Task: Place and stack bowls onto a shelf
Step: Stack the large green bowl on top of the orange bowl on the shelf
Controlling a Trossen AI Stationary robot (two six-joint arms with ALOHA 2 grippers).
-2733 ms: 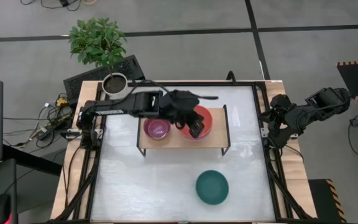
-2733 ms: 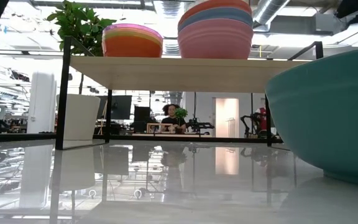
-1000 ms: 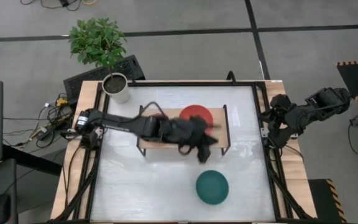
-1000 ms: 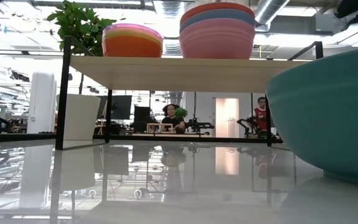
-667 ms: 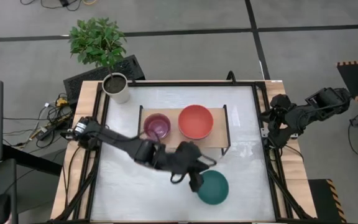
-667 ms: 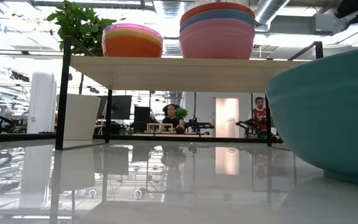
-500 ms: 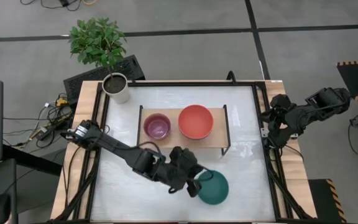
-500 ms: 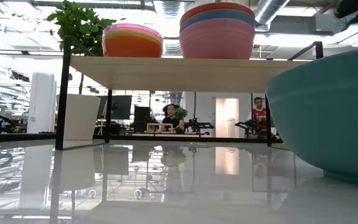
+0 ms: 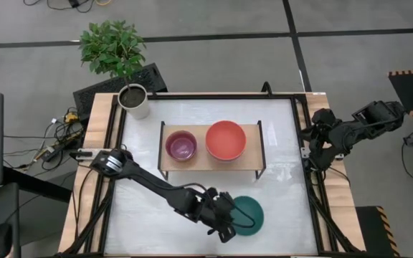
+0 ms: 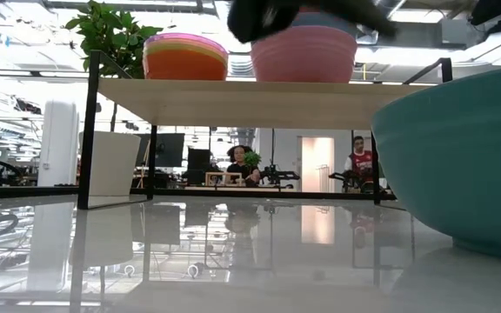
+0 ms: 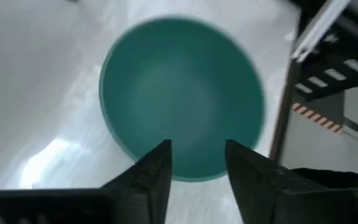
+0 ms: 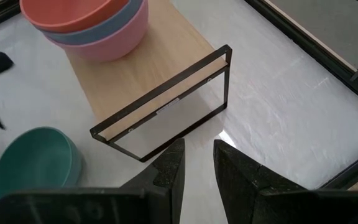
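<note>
Moved: left gripper (image 9: 229,223) has swung from the shelf down to the round teal plastic bowl (image 9: 247,215), fingers (image 11: 156,168) parted over its near rim | bowl: on white table (image 9: 285,143), before low wooden-topped black-framed shelf (image 9: 249,163) | shelf: red-topped stack (image 9: 226,140), purple-topped stack (image 9: 181,146) | right gripper (image 12: 197,163): parked at table's edge, slightly open, empty

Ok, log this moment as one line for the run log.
left pincer: open, above teal bowl rim, not gripping | teal bowl: on table, in front of shelf | right pincer: open, waiting at table's right edge
</note>
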